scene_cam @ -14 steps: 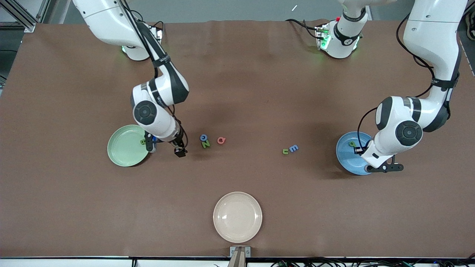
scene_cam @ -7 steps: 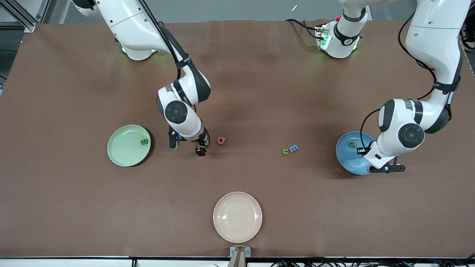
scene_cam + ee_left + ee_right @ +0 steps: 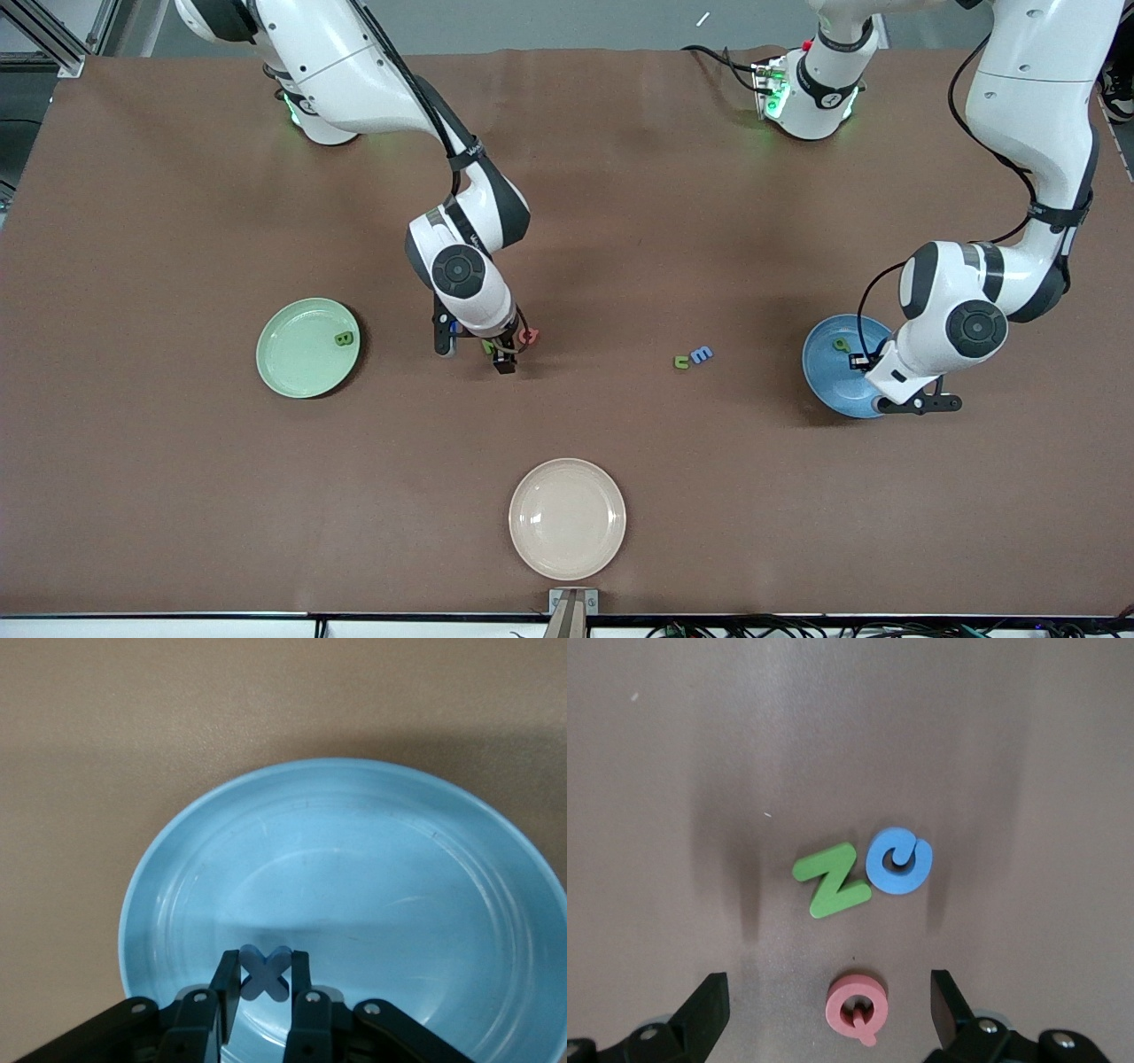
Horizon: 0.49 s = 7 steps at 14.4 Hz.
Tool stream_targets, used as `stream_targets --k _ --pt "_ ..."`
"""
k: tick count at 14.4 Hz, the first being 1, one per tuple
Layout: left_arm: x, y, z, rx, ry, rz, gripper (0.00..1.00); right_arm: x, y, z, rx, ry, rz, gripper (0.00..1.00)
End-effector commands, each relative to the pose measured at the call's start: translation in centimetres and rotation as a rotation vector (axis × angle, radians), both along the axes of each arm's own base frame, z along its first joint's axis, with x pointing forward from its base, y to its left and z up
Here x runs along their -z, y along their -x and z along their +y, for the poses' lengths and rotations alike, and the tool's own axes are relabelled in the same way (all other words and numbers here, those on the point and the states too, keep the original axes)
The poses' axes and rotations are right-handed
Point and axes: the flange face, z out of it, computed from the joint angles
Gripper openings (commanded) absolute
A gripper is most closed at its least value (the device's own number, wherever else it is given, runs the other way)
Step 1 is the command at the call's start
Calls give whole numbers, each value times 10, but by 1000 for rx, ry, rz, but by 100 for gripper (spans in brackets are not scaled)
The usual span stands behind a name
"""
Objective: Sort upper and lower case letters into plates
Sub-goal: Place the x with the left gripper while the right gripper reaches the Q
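Observation:
My right gripper (image 3: 503, 359) is open and empty, low over a cluster of three letters. In the right wrist view the pink-red Q (image 3: 855, 1008) lies on the table between my open fingers, with the green N (image 3: 831, 880) and blue G (image 3: 898, 860) touching each other just past it. The Q (image 3: 529, 336) also shows in the front view. My left gripper (image 3: 266, 979) is shut on the blue x (image 3: 266, 971), held over the blue plate (image 3: 416, 859). That plate (image 3: 828, 381) holds a green q (image 3: 840, 344). The pale green plate (image 3: 297, 363) holds the green B (image 3: 343, 338).
The green u (image 3: 681, 361) and blue m (image 3: 701, 354) lie side by side on the table between the letter cluster and the blue plate. A cream-beige plate (image 3: 567, 518) sits near the table's front edge.
My right arm has swung from the pale green plate's edge toward the left arm's end, stopping over the N, G, Q cluster. My left gripper has stayed over the blue plate with the x.

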Motion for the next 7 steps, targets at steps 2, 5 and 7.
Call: stream_targets --k 2,5,7 --pt "1 1 2 26 -3 -9 16 2 7 12 10 13 1 99" --pt "4 1 2 26 -3 -4 17 13 15 19 -5 23 12 97" --pt "-2 -1 1 29 -2 -15 56 16 16 20 1 27 14 96"
